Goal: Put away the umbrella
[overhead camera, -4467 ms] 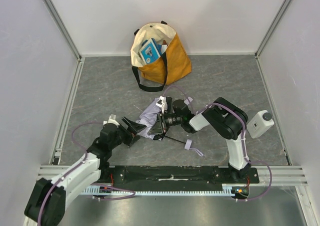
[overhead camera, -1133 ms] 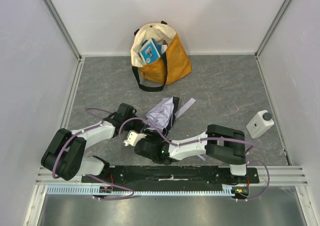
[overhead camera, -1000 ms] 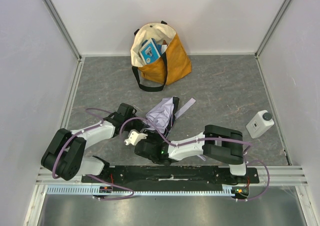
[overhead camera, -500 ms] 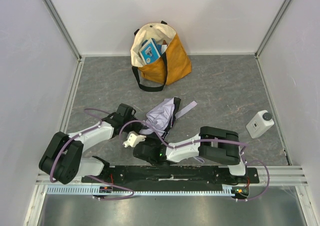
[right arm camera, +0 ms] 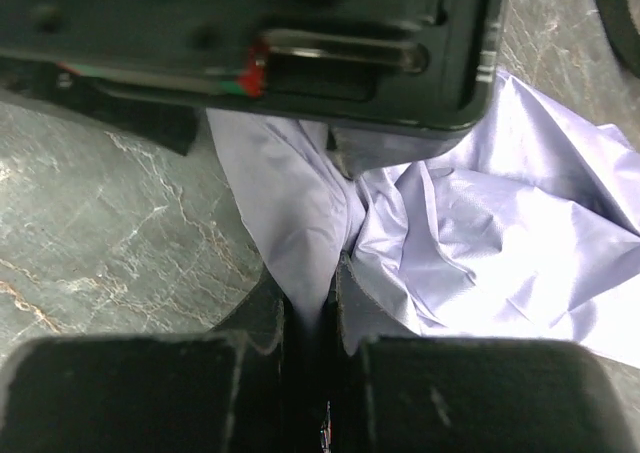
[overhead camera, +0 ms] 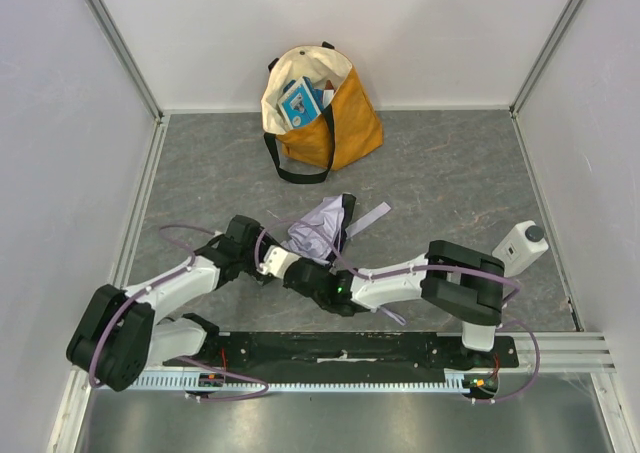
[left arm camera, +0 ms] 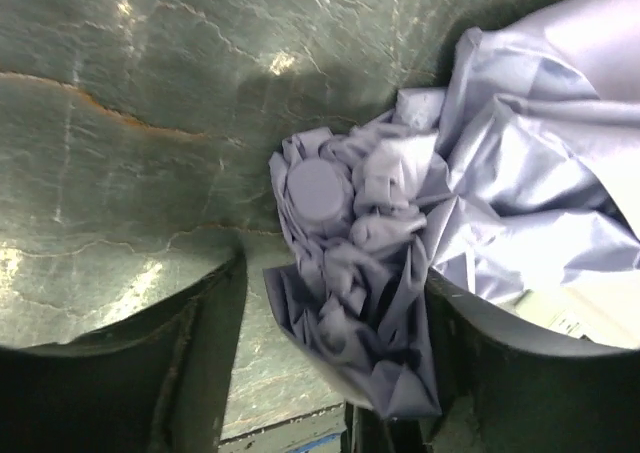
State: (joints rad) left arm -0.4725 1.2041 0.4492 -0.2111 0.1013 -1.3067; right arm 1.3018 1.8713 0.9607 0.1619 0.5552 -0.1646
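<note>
- Lavender cloth is pinched between the black fingers of the right gripper (right arm camera: 310, 291). Its jaws stand narrow, clamped on a fold of the pale lavender-white fabric umbrella (right arm camera: 480, 233).
- Just beyond it, the left gripper (left arm camera: 335, 283) has its jaws spread wide to either side of the bunched canopy tip and its round lavender cap (left arm camera: 317, 185). One finger touches the cloth and the other stands a little apart, so it straddles the tip without clamping it.
- The umbrella lies collapsed and loosely crumpled on the grey stone-patterned table (overhead camera: 450, 173), near the middle. Its flat lavender strap (overhead camera: 371, 216) trails off toward the right.
- A small white plastic bottle with a dark cap (overhead camera: 518, 246) stands well apart at the right edge.
- Farthest back, against the wall, the mustard-and-cream canvas tote bag (overhead camera: 335, 123) sits with its mouth open and some items already inside.
- The step in hand looks like gathering and securing the canopy. Next, the left jaws likely need to close on the tip. Then the right gripper would let go and both arms would keep gathering the umbrella on the table, taking care that loose cloth does not snag.
</note>
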